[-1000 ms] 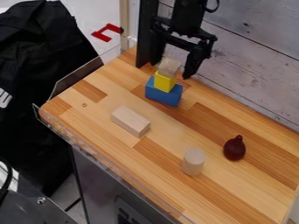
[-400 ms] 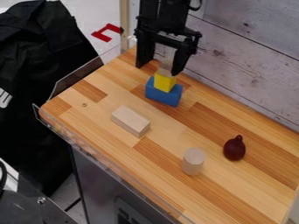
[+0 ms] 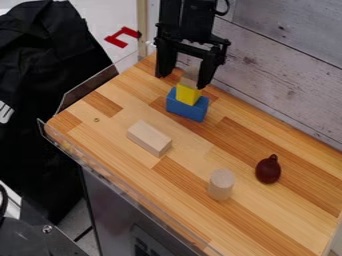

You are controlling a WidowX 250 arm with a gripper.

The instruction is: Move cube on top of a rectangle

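My gripper [image 3: 184,81] hangs at the top centre, its two fingers wide apart. A plain wooden cube [image 3: 190,77] shows between them, close beside the right-hand finger. That cube sits on a yellow cube [image 3: 188,94], which rests on a blue rectangular block [image 3: 186,107] near the table's back edge. Whether a finger touches the wooden cube, I cannot tell. A pale wooden rectangular block [image 3: 149,138] lies flat on the table, toward the front left of the stack.
An upright wooden cylinder [image 3: 221,184] stands on the wooden table [image 3: 280,215]. Right of it is a dark red, bulb-shaped object [image 3: 268,169]. A plank wall [image 3: 287,75] rises behind the table, and a clear low rim [image 3: 120,182] runs along the front edge.
The gripper has shifted left, bringing its right-hand finger close beside the wooden cube. The stack and the other objects stand where they were.
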